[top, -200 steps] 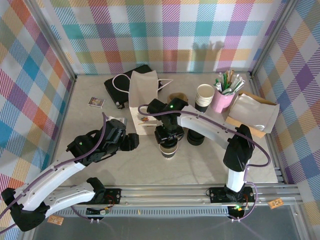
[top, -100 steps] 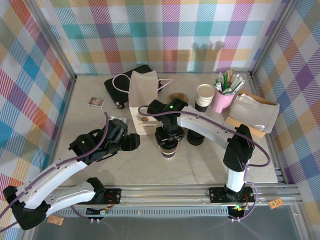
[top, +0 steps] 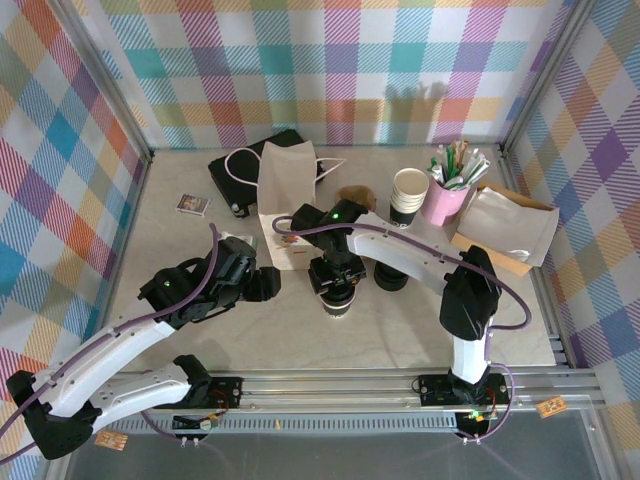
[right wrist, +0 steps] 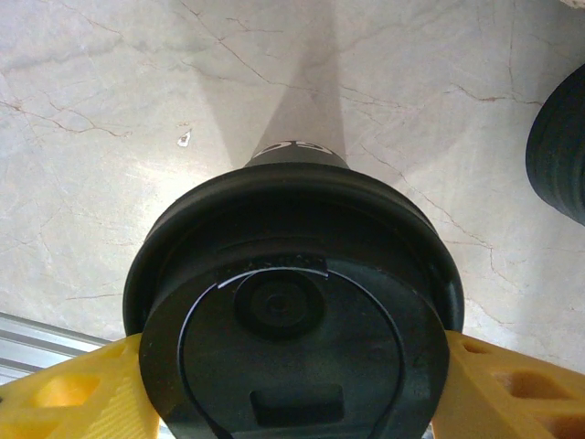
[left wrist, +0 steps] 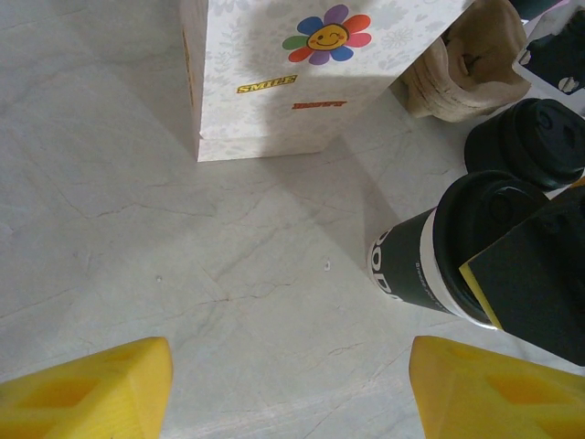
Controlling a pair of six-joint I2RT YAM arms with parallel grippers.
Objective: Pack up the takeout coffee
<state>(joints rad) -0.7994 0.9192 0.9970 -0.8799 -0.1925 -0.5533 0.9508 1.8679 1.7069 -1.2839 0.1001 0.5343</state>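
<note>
The takeout coffee (top: 338,304) stands on the table (top: 200,250) near the middle, just in front of the white paper bag (top: 285,215) with the flower print. From above, most of it is hidden under the right claw (top: 335,283), and just its near edge pokes out.

In the right wrist view its black lid (right wrist: 292,274) sits between the two yellow fingers (right wrist: 69,398). The fingers meet the lid's rim on either side, so the right claw is closed around the top of the cup. The fingertips are cut off by the bottom edge. Past the lid only a sliver of the cup's black side shows, with lettering too short to read. A dark curved edge at the right is the stack of lids (right wrist: 559,155), mostly out of frame.

The left wrist view shows the takeout coffee (left wrist: 430,265) from the side: black lid, pale band, black lower part. Its right half is covered by the dark body of the right claw (left wrist: 535,293). The stack of lids (left wrist: 530,142) lies just behind it.

The left claw (left wrist: 288,366) hangs over bare table with its fingers spread wide and nothing between them, to the left of the cup and apart from it. Only the tips show.

At the back right a pink cup (top: 447,198) of sticks stands beside a stack of cups (top: 409,193).
</note>
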